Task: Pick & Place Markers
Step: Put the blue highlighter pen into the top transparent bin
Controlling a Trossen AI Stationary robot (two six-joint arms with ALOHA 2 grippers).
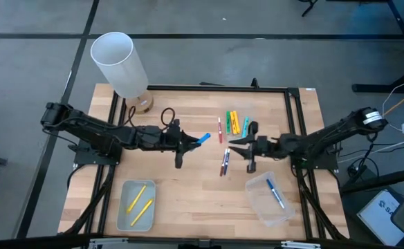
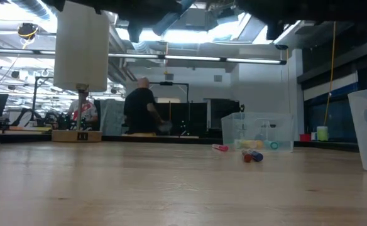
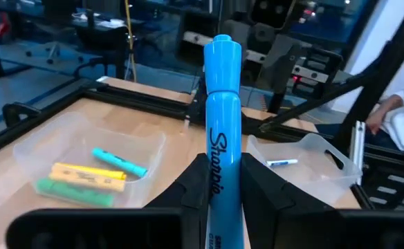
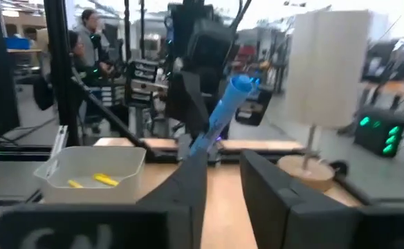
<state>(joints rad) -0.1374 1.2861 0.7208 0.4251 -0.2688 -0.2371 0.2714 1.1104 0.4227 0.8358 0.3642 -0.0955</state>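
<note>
Fingers [image 3: 219, 197] of the left gripper [image 1: 188, 142] are closed on a blue marker [image 3: 223, 131], which stands between them with its cap pointing away from the wrist. In the high view this marker [image 1: 203, 139] projects from the gripper tip above the middle of the counter [image 1: 202, 200]. Facing it from the right, the right gripper [image 1: 242, 146] holds its fingers [image 4: 257, 183] slightly parted with nothing between them; the blue marker shows just beyond their tips in the right wrist view.

Between the 2 grippers, a red marker [image 1: 220, 129] and 2 dark markers [image 1: 225, 162] lie loose on the counter. Toward the far edge, a clear tray [image 1: 236, 123] contains yellow, green and cyan markers; the exact count cannot be told. Near the front left, a grey tray [image 1: 135, 205] holds 2 yellow markers [image 1: 140, 200]. Near the front right, a second clear tray [image 1: 270, 199] holds 1 blue marker [image 1: 275, 193].

At the far left corner stands a lamp with a white cylindrical shade [image 1: 119, 63] on a round wooden base [image 1: 144, 105]. In the low view, a person [image 2: 142, 108] stands in the room behind the counter.
</note>
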